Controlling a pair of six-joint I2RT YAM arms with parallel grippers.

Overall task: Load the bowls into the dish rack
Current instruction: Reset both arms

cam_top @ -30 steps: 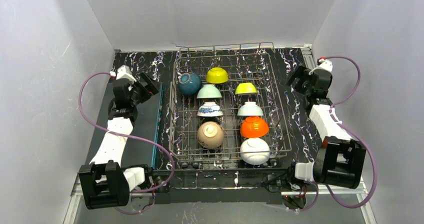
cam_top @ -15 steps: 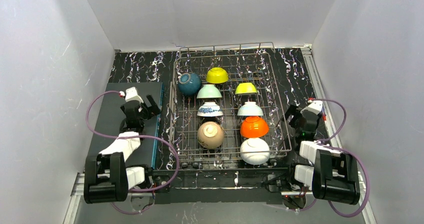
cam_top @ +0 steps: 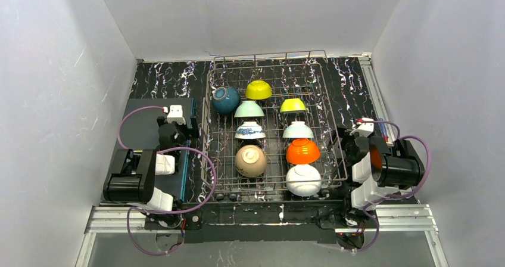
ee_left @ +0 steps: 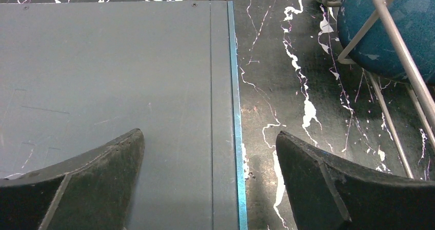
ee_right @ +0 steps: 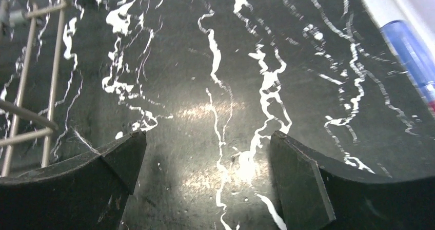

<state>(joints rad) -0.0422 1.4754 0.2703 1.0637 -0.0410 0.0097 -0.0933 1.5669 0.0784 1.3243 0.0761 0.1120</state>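
Inside the dish rack (cam_top: 271,160), mid-bench (cam_top: 357,82), nine bowls (cam_top: 302,152) sit among the tines; loading looks complete; the left end effector (ee_left: 209,137) and right end effector (ee_right: 205,137) hover wide open, empty, beside its left and right sides; next, likely only parking.

Bright, even light from above fills the overhead view; the walls (cam_top: 53,70) look washed pale. In the right wrist view, glare shines mid-frame on the marbled table (ee_right: 205,112), and the upper right corner blurs.
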